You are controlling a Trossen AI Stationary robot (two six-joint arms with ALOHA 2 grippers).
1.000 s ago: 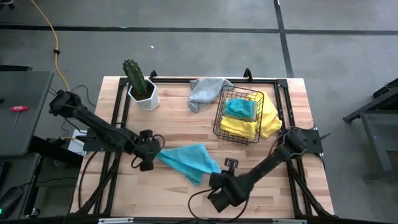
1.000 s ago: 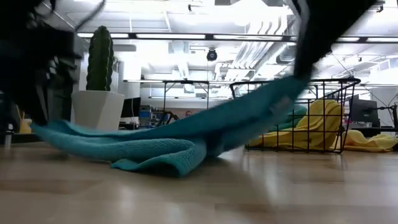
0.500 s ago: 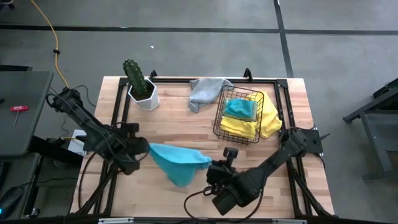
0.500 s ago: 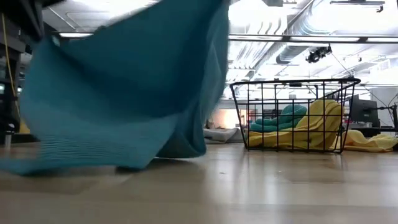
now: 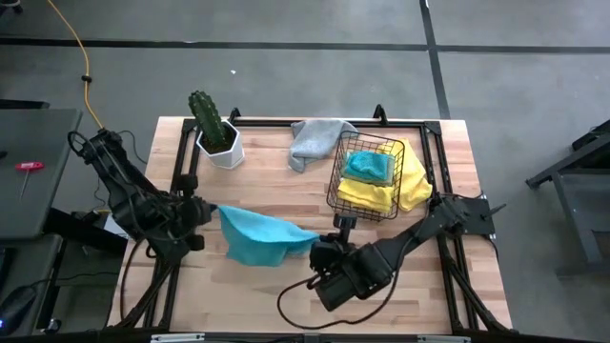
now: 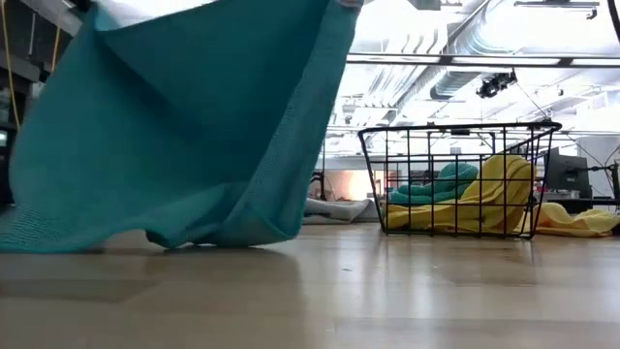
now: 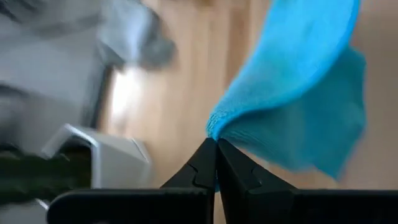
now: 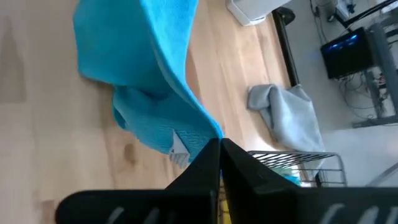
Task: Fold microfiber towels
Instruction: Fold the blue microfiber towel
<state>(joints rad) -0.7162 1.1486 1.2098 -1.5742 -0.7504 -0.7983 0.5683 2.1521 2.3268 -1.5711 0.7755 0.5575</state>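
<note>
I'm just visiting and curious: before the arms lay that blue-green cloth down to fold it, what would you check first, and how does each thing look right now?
1. Left gripper pinching a corner of the teal towel: ok, fingers shut on the edge.
2. Right gripper pinching another corner: ok, shut on the cloth.
3. Towel stretched flat between the grippers: not ok, it sags and its lower edge drags on the table.
4. Bare wood below to lay it on: ok.
5. Wire basket, grey towel and cactus pot out of the way: ok, all sit toward the far side.
6. Towel free of twists: cannot tell.
</note>
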